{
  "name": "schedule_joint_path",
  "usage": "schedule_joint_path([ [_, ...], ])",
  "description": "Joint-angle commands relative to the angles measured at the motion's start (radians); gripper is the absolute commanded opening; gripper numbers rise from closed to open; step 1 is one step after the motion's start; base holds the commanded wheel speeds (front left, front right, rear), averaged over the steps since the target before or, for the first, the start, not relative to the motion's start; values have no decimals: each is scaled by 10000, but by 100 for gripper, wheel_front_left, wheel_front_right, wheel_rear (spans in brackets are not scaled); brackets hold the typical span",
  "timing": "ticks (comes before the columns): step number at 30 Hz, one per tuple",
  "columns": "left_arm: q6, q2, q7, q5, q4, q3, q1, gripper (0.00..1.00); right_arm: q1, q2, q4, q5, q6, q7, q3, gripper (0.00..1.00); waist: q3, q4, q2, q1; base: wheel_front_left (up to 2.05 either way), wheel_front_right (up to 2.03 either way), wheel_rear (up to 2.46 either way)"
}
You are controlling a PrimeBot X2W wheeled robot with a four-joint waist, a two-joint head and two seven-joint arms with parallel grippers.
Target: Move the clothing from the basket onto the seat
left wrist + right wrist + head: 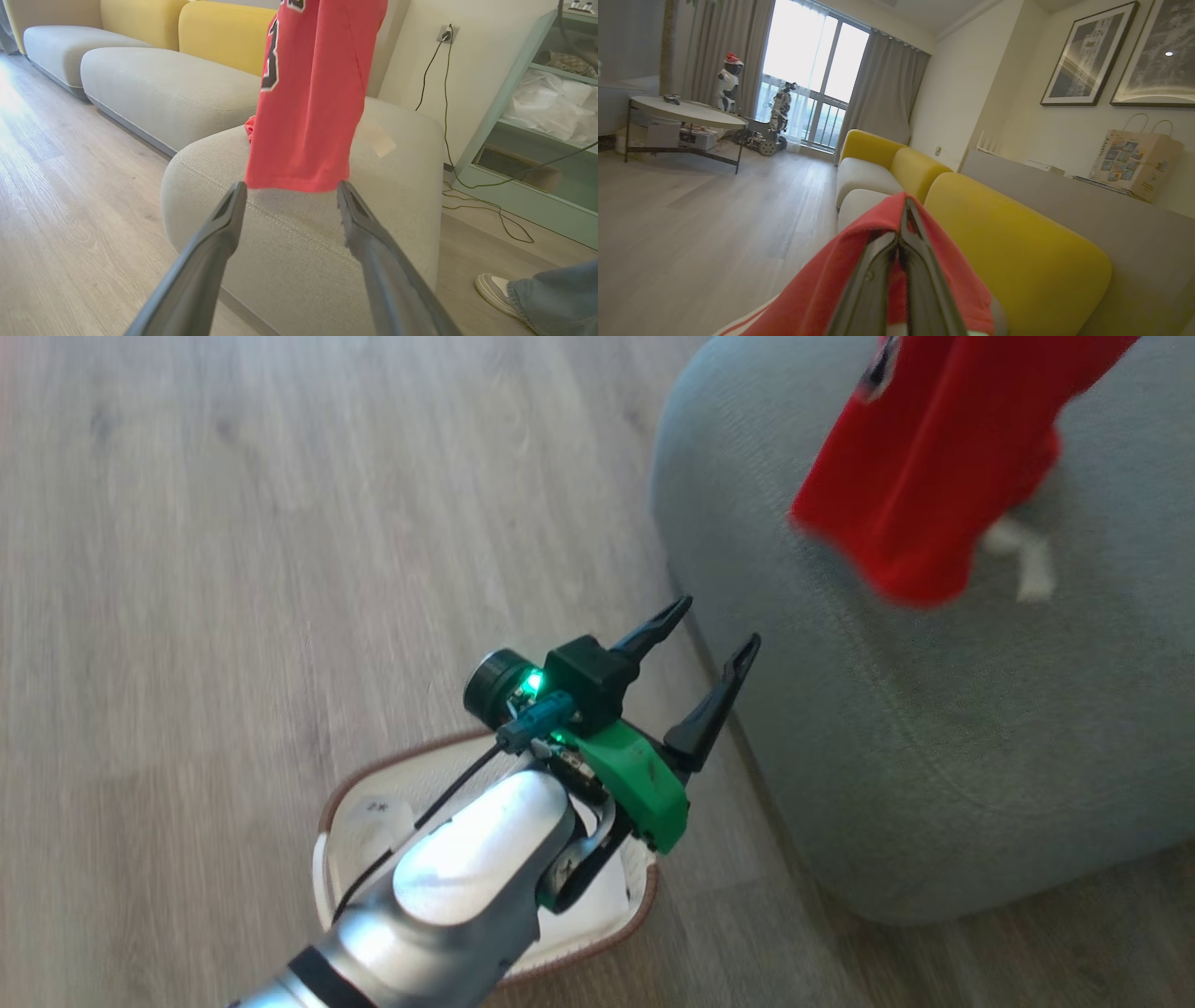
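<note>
Basket [329, 873]: stood on the wood floor [187, 569] at lower left of the head view, near the seat base, partly covered by the left forearm [467, 868]; pale interior visible. Left gripper [719, 622]: appeared between basket and seat in the head view, fingers [714, 700] spread wide and empty, pointed toward the seat. Seat [934, 756]: occupied the right of the head view, grey-green, rounded corner nearest the left gripper; pale double seam visible in the left wrist view. Clothing [934, 457]: hung lengthwise over the seat cushion, upper end out of frame, lower hem blurred; contact of hem with cushion not determinable. Framed between the spread fingers in the left wrist view, dark numeral with white edging on the red cloth; small red patch visible on the cushion behind it. Right gripper [903, 219]: fingers pressed together on a red fold of the clothing, yellow backrest [1008, 242] beyond. Person's shoe [490, 287] and denim trouser leg [556, 298]: stood on the floor at far right of the left wrist view, apart from the seat.
</note>
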Motion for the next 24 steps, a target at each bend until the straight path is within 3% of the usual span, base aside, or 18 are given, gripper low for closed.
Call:
schedule_joint_path([
  [1,21,58,-126,114,-353,255,-689,100,-1077,-272,142,-297,-4,-14,-331,0,779,637,0,-1,0,0,0],
  [8,13,68,-126,450,-549,219,-1212,100,-3186,-1291,1513,-1662,-4,-671,-1834,0,1987,1291,0,-1,0,0,0],
  [14,51,142,-118,702,-751,251,-1610,100,-3060,-1848,2460,-2902,-4,-1150,-3664,0,2881,1582,0,-1,0,0,0],
  [18,68,246,-72,793,-828,233,-1762,100,-2492,-1718,2839,-3609,-4,-1246,-4401,0,3262,1591,0,-1,0,0,0],
  [24,107,455,13,931,-921,131,-1867,100,-1157,-969,3120,-4736,-4,-1407,-5522,0,3650,1472,0,-1,0,0,0],
])
